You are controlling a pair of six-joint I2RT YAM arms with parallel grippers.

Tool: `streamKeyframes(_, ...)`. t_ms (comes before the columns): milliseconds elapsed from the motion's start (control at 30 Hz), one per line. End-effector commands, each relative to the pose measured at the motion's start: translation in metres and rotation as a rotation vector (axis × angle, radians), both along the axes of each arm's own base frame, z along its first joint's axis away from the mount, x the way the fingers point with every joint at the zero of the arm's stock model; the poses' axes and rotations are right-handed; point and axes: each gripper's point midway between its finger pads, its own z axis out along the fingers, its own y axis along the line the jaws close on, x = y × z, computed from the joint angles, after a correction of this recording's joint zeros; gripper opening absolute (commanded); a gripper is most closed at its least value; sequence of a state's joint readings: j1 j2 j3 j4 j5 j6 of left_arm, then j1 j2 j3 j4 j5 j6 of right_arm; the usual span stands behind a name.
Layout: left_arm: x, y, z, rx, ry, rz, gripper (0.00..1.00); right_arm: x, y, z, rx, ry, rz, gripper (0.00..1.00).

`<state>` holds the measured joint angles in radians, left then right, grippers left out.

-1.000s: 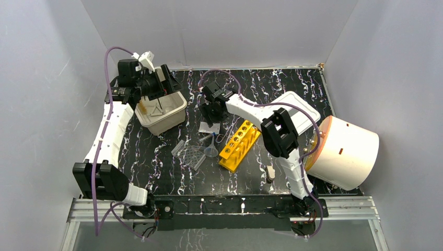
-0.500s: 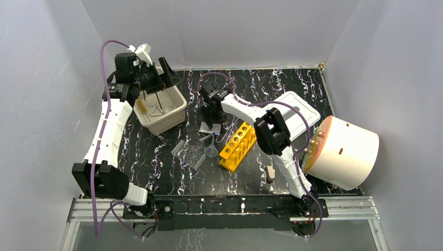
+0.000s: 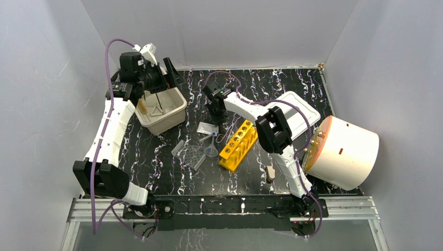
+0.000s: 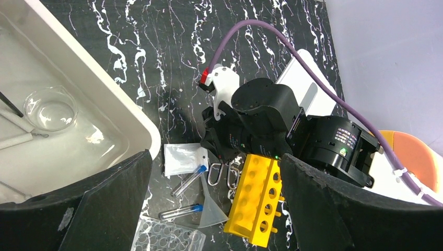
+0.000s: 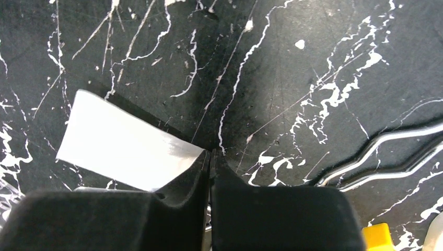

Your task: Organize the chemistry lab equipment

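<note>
right arm (image 3: 271,130) reaches over the table (image 3: 292,83). its jaws are closed flat together, tips low over the table, nothing seen between them. the white packet (image 5: 123,144) lies just to their left in the wrist view, its long axis slanting down toward the tips and its near corner meeting the finger on that side. whether the corner is pinched cannot be told. the right arm is the nearer. left arm (image 3: 109,130) hangs well apart over the beige bin (image 4: 104,86), jaws spread wide and empty. the bin holds a clear dish (image 4: 51,109) and thin tools (image 4: 21,140). yellow tube rack (image 4: 258,198): the holes in view are empty. blue-capped tubes (image 4: 189,180), funnel (image 4: 209,212) and ridged tray (image 4: 167,239) lie loose beside it.
</note>
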<state>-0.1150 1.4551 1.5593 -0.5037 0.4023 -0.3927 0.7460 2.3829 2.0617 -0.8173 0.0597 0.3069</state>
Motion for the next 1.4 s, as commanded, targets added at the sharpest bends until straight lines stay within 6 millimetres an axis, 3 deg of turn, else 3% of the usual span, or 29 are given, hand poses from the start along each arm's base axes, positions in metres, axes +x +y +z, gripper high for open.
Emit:
streamKeyframes(0,-0.002,-0.002,0.011,0.009,-0.026,-0.01,0.92,0.007,-0.002,-0.007,-0.013,-0.032,-0.039,0.01)
streamKeyframes(167,-0.001,-0.005,0.008,0.008,-0.019,-0.016,0.92,0.02,0.0,0.017,0.016,-0.115,-0.046,0.0)
streamKeyframes(633,0.0,-0.011,-0.007,-0.016,0.027,-0.01,0.95,0.049,-0.009,0.114,0.202,-0.322,-0.088,0.0)
streamKeyframes(933,0.001,-0.017,-0.016,-0.057,0.061,-0.019,0.98,0.054,-0.012,0.162,0.328,-0.375,-0.091,0.0)
streamKeyframes(1367,-0.001,-0.043,-0.015,-0.209,0.093,-0.121,0.98,0.041,-0.003,0.269,0.652,-0.44,0.013,0.0)
